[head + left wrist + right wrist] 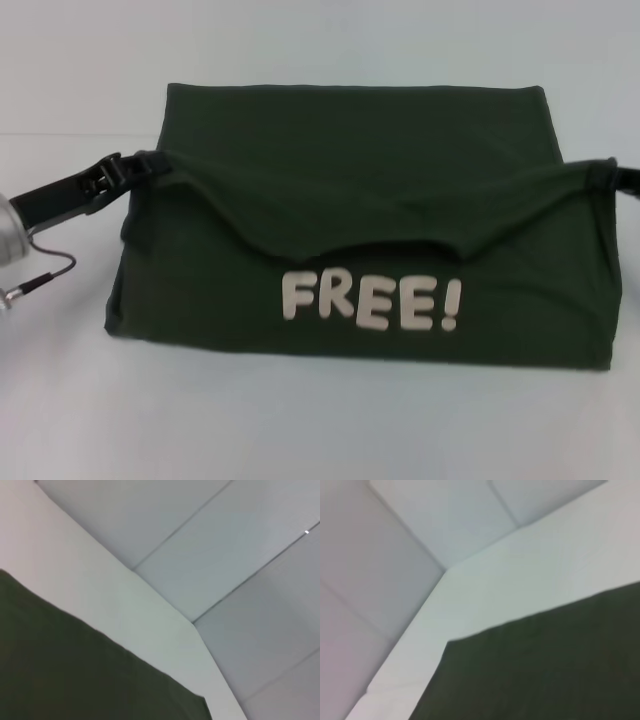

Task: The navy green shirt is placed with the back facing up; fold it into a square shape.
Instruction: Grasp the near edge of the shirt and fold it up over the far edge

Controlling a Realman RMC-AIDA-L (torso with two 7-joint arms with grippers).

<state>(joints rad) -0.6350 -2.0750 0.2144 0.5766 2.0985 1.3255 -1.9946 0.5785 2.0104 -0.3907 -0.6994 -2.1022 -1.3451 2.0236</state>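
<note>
Fabric: dark olive-green, soft and matte; the navy green shirt [350,160] carries a white "FREE!" print [370,304], contrary to any plain description.
Location: middle of the white worktop [300,420], spanning most of its width; the cloth's far side runs parallel to the far edge.
Form: a wide rectangle, with an upper flap raised from the near edge, its hem sagging in the middle just above the lettering.
Left gripper [128,168]: at the flap's left corner, pinched closed on the cloth.
Right gripper [608,176]: at the flap's right corner, mostly out of frame; it appears to grip the corner likewise.
Wrist views: each shows only green cloth against the worktop and pale wall panels [225,545].
Step in hand (judged): carrying the flap toward the far edge to halve the shirt.
Handling advice: keep both corners level and taut so the sag lifts out; lower them together, aligned with the far edge, before letting go.
</note>
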